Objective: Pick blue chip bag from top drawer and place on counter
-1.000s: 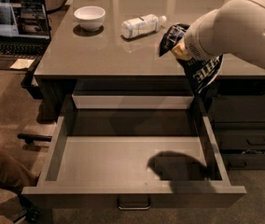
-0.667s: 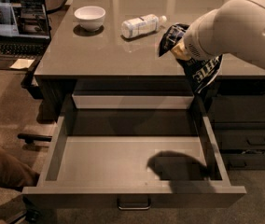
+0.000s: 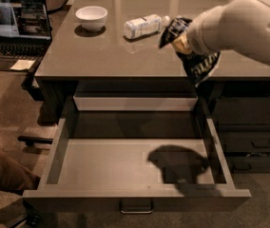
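My gripper [image 3: 180,38] is shut on the blue chip bag [image 3: 202,64], which hangs dark and crinkled with white lettering above the front edge of the counter [image 3: 101,53], at its right side. My pale arm [image 3: 239,25] reaches in from the upper right and hides most of the gripper. The top drawer [image 3: 111,165] is pulled wide open below, grey, with nothing in it but the arm's shadow. Its small metal handle [image 3: 136,206] shows on the front.
A clear water bottle [image 3: 144,26] lies on the counter just left of the gripper, and a white bowl [image 3: 91,17] stands further left. An open laptop [image 3: 16,27] is at the far left. Dark drawers [image 3: 254,127] stand at the right. Someone's leg [image 3: 2,172] is at the lower left.
The gripper with the chip bag has shifted a little left, toward the counter. The drawer stays open and unchanged.
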`<state>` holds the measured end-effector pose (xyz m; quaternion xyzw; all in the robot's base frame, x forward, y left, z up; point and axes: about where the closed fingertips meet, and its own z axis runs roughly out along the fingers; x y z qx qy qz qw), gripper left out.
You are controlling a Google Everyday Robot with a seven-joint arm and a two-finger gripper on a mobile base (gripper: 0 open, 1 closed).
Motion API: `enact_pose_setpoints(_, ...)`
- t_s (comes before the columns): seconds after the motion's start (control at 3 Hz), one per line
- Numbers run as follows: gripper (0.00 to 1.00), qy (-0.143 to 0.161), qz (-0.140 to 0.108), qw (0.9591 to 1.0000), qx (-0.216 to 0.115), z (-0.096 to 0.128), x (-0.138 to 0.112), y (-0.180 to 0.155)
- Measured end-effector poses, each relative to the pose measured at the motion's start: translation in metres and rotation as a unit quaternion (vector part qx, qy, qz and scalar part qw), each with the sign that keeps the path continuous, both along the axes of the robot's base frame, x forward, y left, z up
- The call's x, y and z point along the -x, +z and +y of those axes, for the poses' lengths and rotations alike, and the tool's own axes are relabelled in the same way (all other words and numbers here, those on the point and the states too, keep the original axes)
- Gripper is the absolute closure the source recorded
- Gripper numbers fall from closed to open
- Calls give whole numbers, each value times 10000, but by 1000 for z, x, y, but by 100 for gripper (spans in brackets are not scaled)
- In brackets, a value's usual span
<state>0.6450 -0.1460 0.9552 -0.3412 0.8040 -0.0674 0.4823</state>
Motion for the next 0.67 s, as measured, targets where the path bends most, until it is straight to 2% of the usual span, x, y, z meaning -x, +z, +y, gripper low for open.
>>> enact_pose_setpoints(0.33,100,452,-216,9985,-229,16,-41,4)
enact_pose_setpoints(0.67,100,989,-284,9938,-411,35,-76,4)
